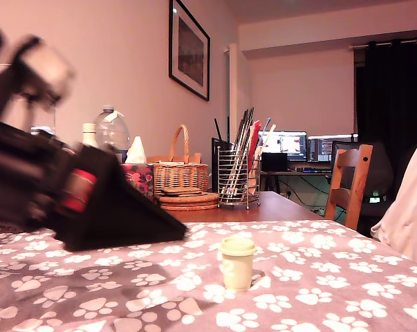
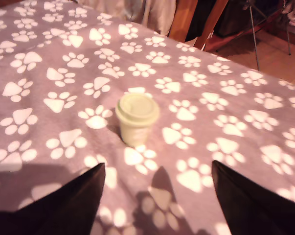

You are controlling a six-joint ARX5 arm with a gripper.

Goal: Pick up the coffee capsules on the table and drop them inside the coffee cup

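Gripper (image 2: 157, 196) spread, holding nothing; lidded coffee cup (image 2: 136, 119) stands ahead; no capsules visible; remove lid (image 1: 237, 245) before dropping

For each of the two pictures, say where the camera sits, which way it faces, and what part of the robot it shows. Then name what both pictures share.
Exterior view: low at table height, facing across the paw-print cloth toward the far room; the blurred arm and claw fill its left.
Wrist view: on the arm, looking down; both claw fingertips frame the picture.
Shared: the lidded coffee cup, cloth and claw.

Pale yellow-green coffee cup (image 1: 236, 263) (image 2: 136, 119), upright, domed lid on (matching colour), on paw-print cloth
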